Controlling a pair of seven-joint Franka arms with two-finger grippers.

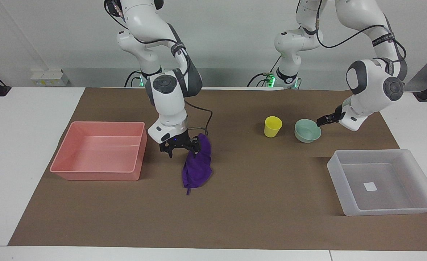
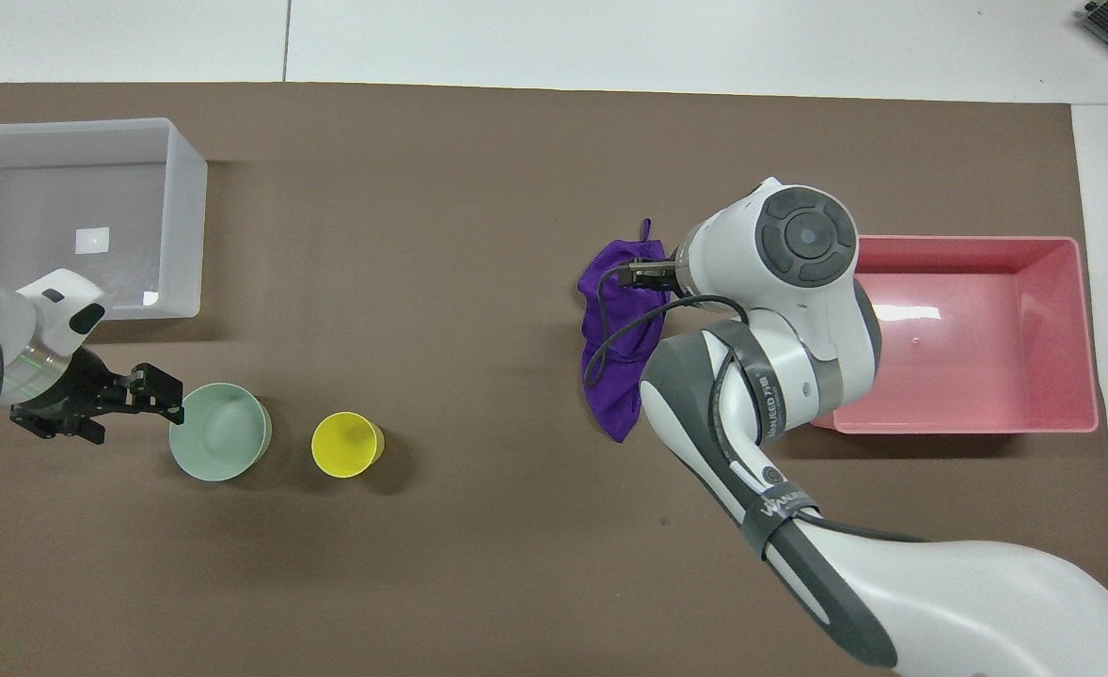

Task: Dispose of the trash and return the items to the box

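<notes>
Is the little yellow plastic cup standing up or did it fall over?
Standing up. The small yellow plastic cup rests on its base on the brown mat, and the overhead view looks straight into its round open mouth.

You had a soft, matt purple cloth (image 1: 198, 165) on a matt brown paper-like mat (image 1: 257, 217). The pink tray (image 1: 97, 173) was smooth, slightly glossy plastic; the whitish box (image 1: 347, 170) was frosted, translucent plastic. The yellow cup (image 1: 272, 127) and mint bowl (image 1: 307, 131) looked smooth.
</notes>
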